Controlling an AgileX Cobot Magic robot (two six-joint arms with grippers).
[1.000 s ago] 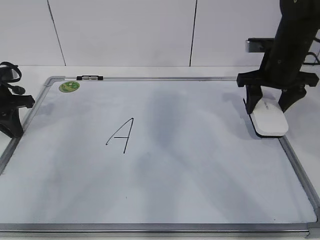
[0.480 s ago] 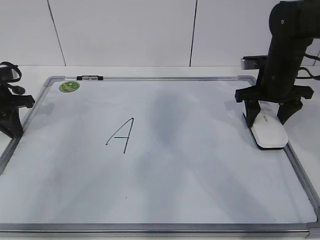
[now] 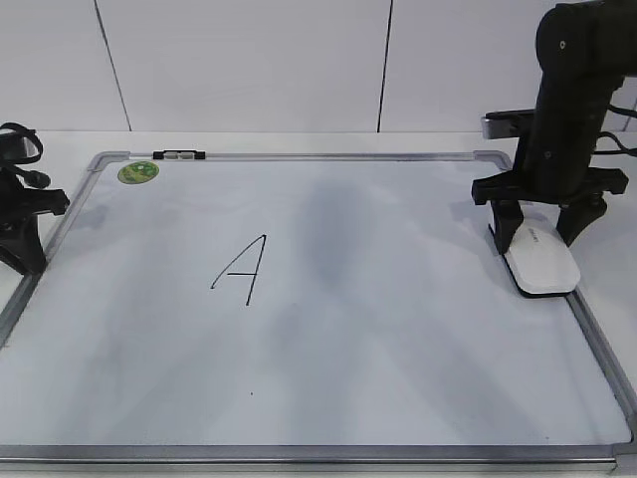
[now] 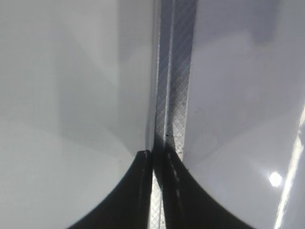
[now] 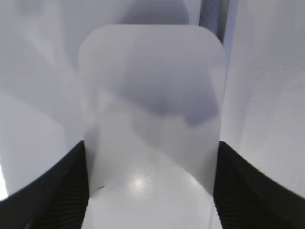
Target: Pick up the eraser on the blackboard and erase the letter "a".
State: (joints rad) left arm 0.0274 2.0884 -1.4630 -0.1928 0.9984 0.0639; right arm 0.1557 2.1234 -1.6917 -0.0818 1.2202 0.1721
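Note:
The white eraser [image 3: 542,264] lies flat at the right edge of the blackboard [image 3: 398,349], against its grey frame. My right gripper [image 3: 539,239] comes down from above and is shut on the eraser, one finger against each long side. In the right wrist view the eraser [image 5: 152,119] fills the space between the black fingers [image 5: 66,186]. No small letter "a" shows anywhere on the board. My left gripper [image 3: 22,249] is shut and empty over the board's left frame [image 4: 174,71].
A tall capital "A" [image 3: 242,269] is drawn left of the board's middle. A round green sticker [image 3: 137,172] and a small dark clip [image 3: 179,154] sit at the board's far left corner. A white wall stands behind the table.
My right gripper has lowered the eraser onto the board and shifted it slightly right, toward the frame. The left arm has not moved.

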